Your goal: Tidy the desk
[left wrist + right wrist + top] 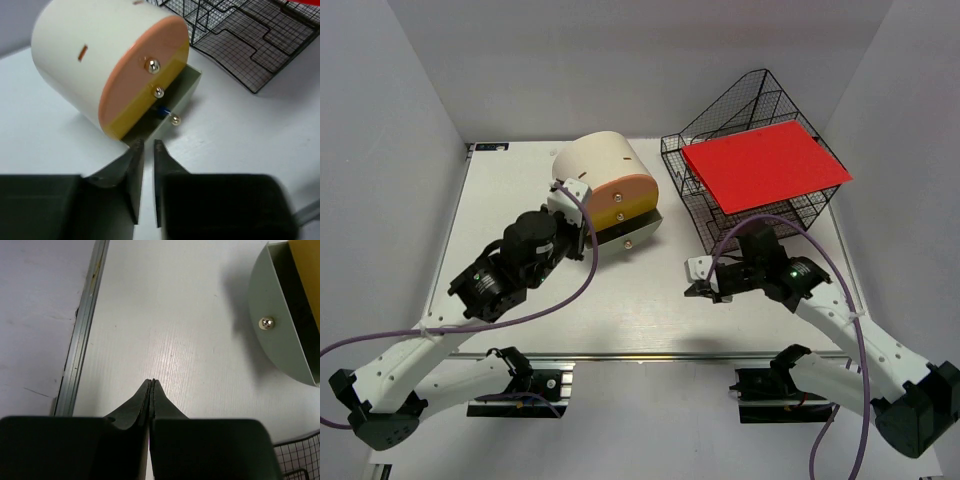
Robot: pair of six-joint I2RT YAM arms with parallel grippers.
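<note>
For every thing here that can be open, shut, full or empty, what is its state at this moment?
Left gripper: slightly open, holding nothing.
Right gripper: shut, holding nothing.
Orange top drawer: shut.
Yellow middle drawer: shut.
Grey bottom drawer: pulled out, a small blue thing inside.
Wire-mesh tray rack: upright, a red folder lying on top.

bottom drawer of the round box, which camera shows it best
Left wrist: the bottom drawer is close, pulled open, with its knob and something blue inside. Top external shows the drawer small, from above. Right wrist shows its grey front and knob at the frame edge.
</note>
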